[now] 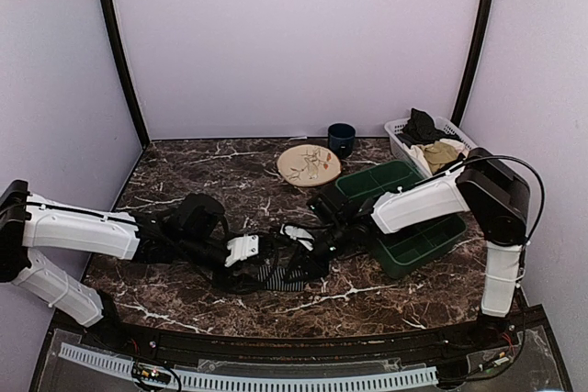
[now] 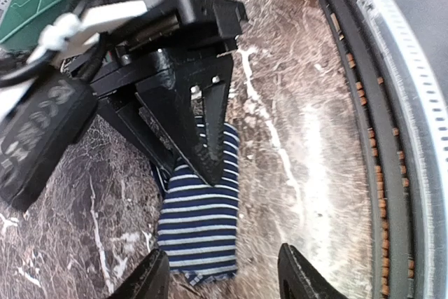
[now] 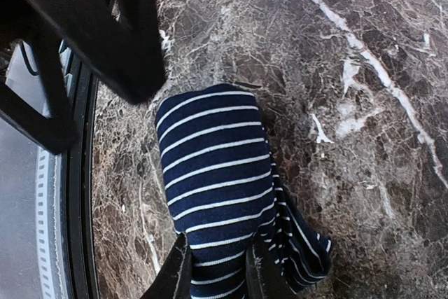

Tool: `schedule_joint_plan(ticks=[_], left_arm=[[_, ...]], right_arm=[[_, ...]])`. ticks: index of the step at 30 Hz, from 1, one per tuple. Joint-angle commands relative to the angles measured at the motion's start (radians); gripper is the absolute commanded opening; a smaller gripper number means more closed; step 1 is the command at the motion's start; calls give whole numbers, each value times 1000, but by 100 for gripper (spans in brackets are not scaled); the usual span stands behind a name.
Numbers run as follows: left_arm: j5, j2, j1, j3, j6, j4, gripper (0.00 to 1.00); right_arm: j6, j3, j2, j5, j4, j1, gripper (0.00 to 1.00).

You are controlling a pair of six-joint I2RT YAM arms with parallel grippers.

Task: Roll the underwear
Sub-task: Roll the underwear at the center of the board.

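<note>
Left arm (image 1: 83,231) and right arm (image 1: 418,207) both stretch low and inward, forearms near level, wrists almost meeting.
Left gripper (image 2: 224,279): jaws spread wide, clamping nothing.
Right gripper (image 3: 217,272): jaws narrow, pinching the underwear (image 3: 210,166).
Overhead view: fingertips merge darkly; can't tell whether the grippers touch.
</note>
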Motion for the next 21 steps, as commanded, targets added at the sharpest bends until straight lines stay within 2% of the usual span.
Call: schedule_joint_plan(ticks=[1, 4, 9, 11, 12, 14, 15, 17, 21], left_arm=[[-56, 65, -22, 15, 37, 81, 55], [-42, 130, -25, 63, 37, 88, 55], [-37, 262, -25, 141, 53, 5, 51], [-18, 289, -24, 163, 55, -34, 45], [-3, 297, -24, 169, 57, -57, 38], [12, 314, -24, 185, 57, -105, 20], [20, 321, -23, 189, 56, -130, 16], [43, 330, -20, 196, 53, -171, 11], [107, 349, -15, 218, 31, -235, 7]], right_arm=[[2, -27, 52, -6, -106, 3, 0], [0, -29, 48, 7, -99, 2, 0], [-6, -36, 28, 35, -75, 1, 0], [-9, -39, 18, 50, -71, 1, 0], [-9, -43, 13, 60, -66, 1, 1], [-8, -57, -8, 89, -49, 1, 5], [-7, -68, -24, 114, -35, 1, 8], [-2, -104, -74, 178, 5, 1, 16], [-5, -230, -243, 332, 118, 3, 32]])
